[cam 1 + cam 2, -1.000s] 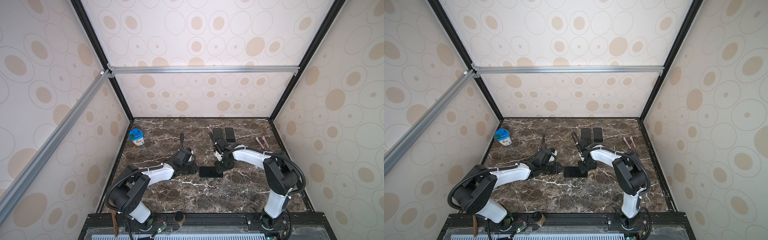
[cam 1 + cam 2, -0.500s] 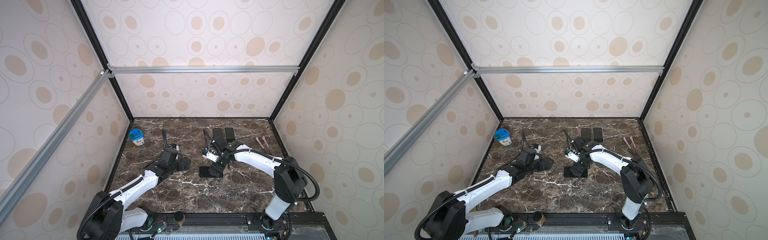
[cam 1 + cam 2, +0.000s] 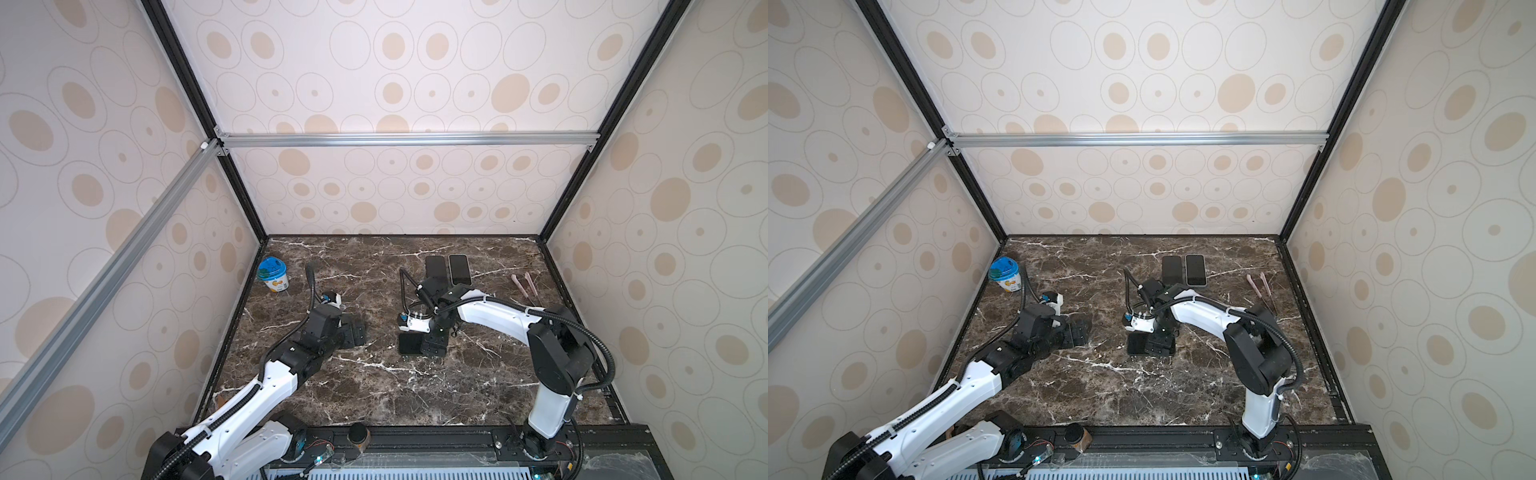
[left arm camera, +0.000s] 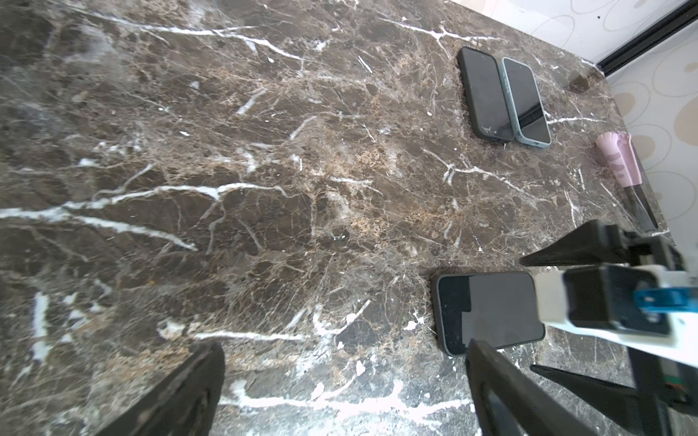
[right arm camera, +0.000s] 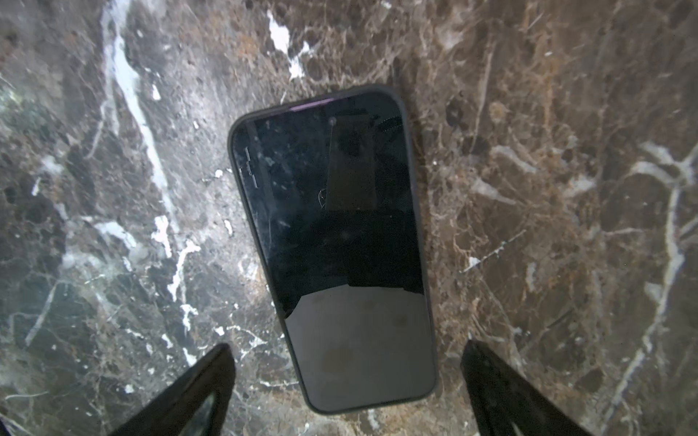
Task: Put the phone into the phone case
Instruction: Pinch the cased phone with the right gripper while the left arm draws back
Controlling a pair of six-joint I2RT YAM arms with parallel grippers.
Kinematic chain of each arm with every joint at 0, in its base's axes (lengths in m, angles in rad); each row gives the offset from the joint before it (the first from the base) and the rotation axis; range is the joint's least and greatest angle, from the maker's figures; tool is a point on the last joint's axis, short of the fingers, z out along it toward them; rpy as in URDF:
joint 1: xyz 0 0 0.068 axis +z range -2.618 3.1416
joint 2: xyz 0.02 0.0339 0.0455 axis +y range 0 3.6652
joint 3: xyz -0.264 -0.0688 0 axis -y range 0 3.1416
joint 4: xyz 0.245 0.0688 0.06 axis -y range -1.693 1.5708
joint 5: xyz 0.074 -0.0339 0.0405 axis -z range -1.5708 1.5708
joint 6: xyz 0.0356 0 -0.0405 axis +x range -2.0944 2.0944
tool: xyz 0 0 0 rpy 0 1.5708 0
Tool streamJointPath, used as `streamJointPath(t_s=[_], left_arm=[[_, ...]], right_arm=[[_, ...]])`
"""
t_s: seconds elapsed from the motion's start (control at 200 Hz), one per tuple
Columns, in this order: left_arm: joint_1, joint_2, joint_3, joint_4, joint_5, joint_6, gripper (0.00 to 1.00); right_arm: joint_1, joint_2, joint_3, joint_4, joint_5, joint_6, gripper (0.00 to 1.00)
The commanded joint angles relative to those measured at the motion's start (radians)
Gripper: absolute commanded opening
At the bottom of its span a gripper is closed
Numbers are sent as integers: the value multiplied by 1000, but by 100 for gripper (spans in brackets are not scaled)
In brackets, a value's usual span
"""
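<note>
A dark phone (image 5: pixel 336 245) lies flat, screen up, on the marble table (image 3: pixel 374 399), with the black rim of a phone case round its edge. It also shows in both top views as the phone (image 3: pixel 409 344) (image 3: pixel 1137 344) and in the left wrist view as the phone (image 4: pixel 487 311). My right gripper (image 5: pixel 346 345) (image 3: pixel 434 347) hovers over one end of it, open, jaws wide on either side and touching nothing. My left gripper (image 4: pixel 343 345) (image 3: pixel 353 332) stands open over bare marble, left of the phone and apart from it.
Two more cased phones lie side by side at the back, one dark (image 3: pixel 435 266) and one light blue-grey (image 3: pixel 459 269). A blue-lidded cup (image 3: pixel 272 274) stands at the back left. Pink-handled tools (image 3: pixel 525 284) lie at the right near the wall.
Both grippers have opened. The left arm has drawn back leftward from the phone. The right gripper has let go and shifted slightly; the phone stays on the marble.
</note>
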Motion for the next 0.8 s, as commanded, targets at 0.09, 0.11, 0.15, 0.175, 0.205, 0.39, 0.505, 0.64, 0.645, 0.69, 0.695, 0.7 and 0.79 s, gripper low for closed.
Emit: streamJointPath(t_s=[0.09,0.11,0.15,0.175,0.205,0.39,0.505,0.64,0.645,0.69,0.695,0.7,0.79], left_arm=[[9,-53,2,-52,-36,21,100],[9,-56,1,-55,-36,22,100],[8,-64,0,-57,-39,21,100],[8,-68,0,-58,-40,20,100],[9,-72,0,-62,-42,20,100],[10,-93,0,-70,-51,20,100],[12,-98,1,-71,-51,23,100],[11,-97,3,-71,-52,24,100],[11,-97,3,-71,-52,23,100],[11,-98,4,-71,-54,23,100],[11,-98,4,-71,-54,23,100],[11,-98,4,-70,-54,23,100],[13,-98,6,-70,-55,25,100]], right_arm=[[5,59,49,-12,-18,-81,97],[4,65,51,-14,-19,-84,97],[5,72,53,-18,-22,-86,97],[4,78,54,-20,-23,-87,97],[4,83,54,-20,-23,-90,96],[4,110,48,-8,-17,-87,96],[5,117,39,11,-15,-83,96],[5,129,36,23,-8,-74,96],[5,130,36,23,-8,-75,96],[8,136,39,20,-5,-72,95],[9,138,39,20,-6,-73,95],[9,138,40,20,-6,-73,95],[14,151,39,27,10,-66,94]])
